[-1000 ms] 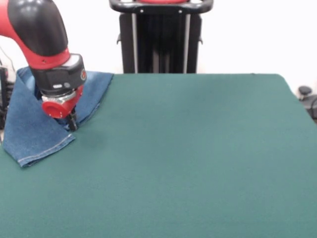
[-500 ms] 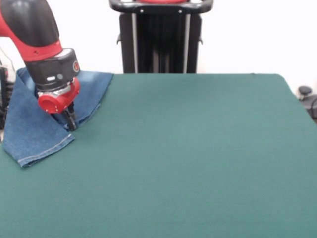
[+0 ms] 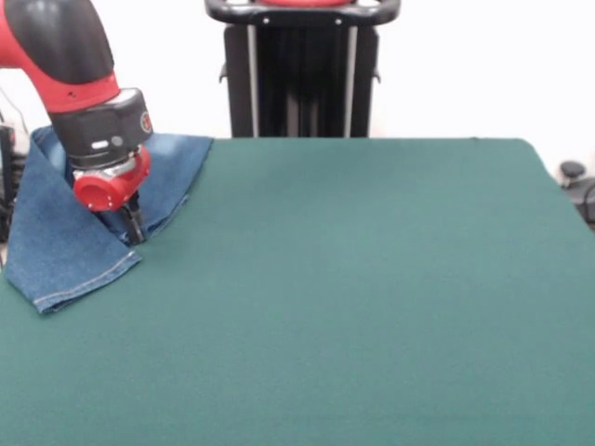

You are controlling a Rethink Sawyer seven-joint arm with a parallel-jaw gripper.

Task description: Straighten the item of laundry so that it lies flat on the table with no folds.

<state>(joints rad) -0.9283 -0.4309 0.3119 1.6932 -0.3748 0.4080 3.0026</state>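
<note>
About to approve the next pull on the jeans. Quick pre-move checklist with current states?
1. Gripper down at the jeans: ok, its tip sits at the fold where the two legs meet.
2. Grasp confirmed: cannot tell, the tip is shut but too small and dark to show whether it holds cloth.
3. Jeans flat: not ok, one leg overlaps the other.
4. Jeans fully on table: not ok, they run past its left edge.
5. Room to spread: ok, bare cloth to the right.
</note>
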